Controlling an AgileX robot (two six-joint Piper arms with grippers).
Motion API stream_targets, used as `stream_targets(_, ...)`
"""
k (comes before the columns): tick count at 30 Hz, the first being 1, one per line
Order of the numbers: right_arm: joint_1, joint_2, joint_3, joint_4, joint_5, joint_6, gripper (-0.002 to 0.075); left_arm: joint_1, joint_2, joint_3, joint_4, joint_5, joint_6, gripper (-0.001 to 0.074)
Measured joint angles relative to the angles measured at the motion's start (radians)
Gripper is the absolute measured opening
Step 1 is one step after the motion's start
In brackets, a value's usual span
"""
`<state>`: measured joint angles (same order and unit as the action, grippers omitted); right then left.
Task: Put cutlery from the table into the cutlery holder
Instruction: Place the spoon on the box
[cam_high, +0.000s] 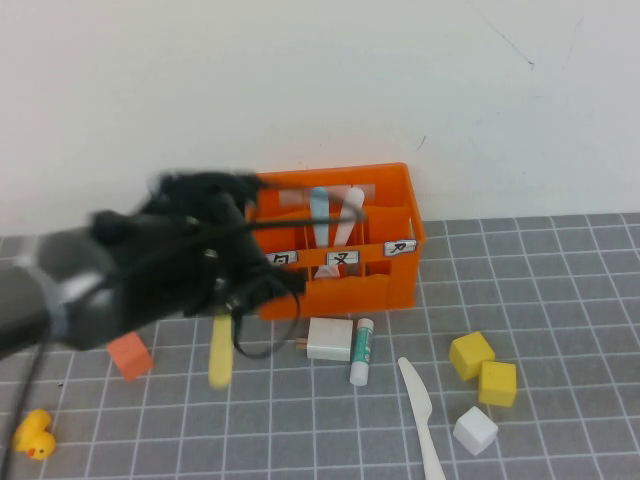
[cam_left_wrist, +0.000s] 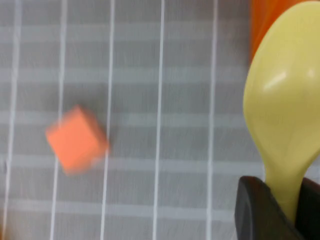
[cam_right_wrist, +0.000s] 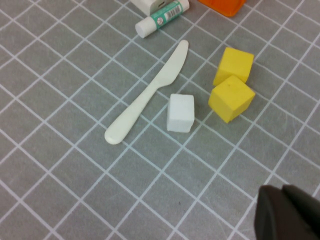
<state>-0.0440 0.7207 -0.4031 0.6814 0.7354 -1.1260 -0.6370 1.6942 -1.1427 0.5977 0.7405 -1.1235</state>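
My left gripper (cam_high: 222, 310) is shut on the pale yellow spoon (cam_high: 220, 352) and holds it above the table, handle end down, just left of the orange cutlery holder (cam_high: 345, 275). In the left wrist view the spoon (cam_left_wrist: 282, 110) fills the frame's side, clamped between the dark fingers (cam_left_wrist: 255, 210), with an orange edge of the holder (cam_left_wrist: 262, 20) behind it. The white knife (cam_high: 422, 418) lies flat on the grey table (cam_high: 560, 300) at the front right; it also shows in the right wrist view (cam_right_wrist: 150, 95). My right gripper (cam_right_wrist: 287, 210) is shut and empty, out of the high view.
A white box (cam_high: 329, 339) and a white-and-green tube (cam_high: 361, 351) lie before the crate. Two yellow cubes (cam_high: 484, 368) and a white cube (cam_high: 475, 430) sit right of the knife. An orange cube (cam_high: 130, 356) and a yellow duck (cam_high: 35, 435) are at the left. Blue and white utensils (cam_high: 333, 215) stand in the crate.
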Motion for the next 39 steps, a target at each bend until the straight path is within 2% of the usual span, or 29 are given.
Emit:
stream_targets(4, 0.000, 0.000, 0.000, 0.000, 0.000, -0.002, -0.0003, 0.000, -0.118, 0.002, 0.170, -0.092, -0.111, 0.0102)
stream_targets(8, 0.000, 0.000, 0.000, 0.000, 0.000, -0.002, -0.0003, 0.000, -0.161, 0.002, 0.499, -0.187, -0.396, 0.0102)
stream_targets(12, 0.000, 0.000, 0.000, 0.000, 0.000, -0.002, -0.0003, 0.000, -0.149, 0.004, 0.810, -0.208, -0.672, 0.0102)
stream_targets(16, 0.000, 0.000, 0.000, 0.000, 0.000, -0.002, -0.0003, 0.000, -0.113, 0.004, 1.032, -0.225, -0.877, 0.0102)
stream_targets(24, 0.000, 0.000, 0.000, 0.000, 0.000, -0.002, -0.0003, 0.000, 0.017, -0.003, 1.085, -0.140, -1.012, 0.0102)
stream_targets(39, 0.000, 0.000, 0.000, 0.000, 0.001, -0.002, -0.0003, 0.000, 0.243, -0.151, 1.090, -0.014, -1.028, 0.0102)
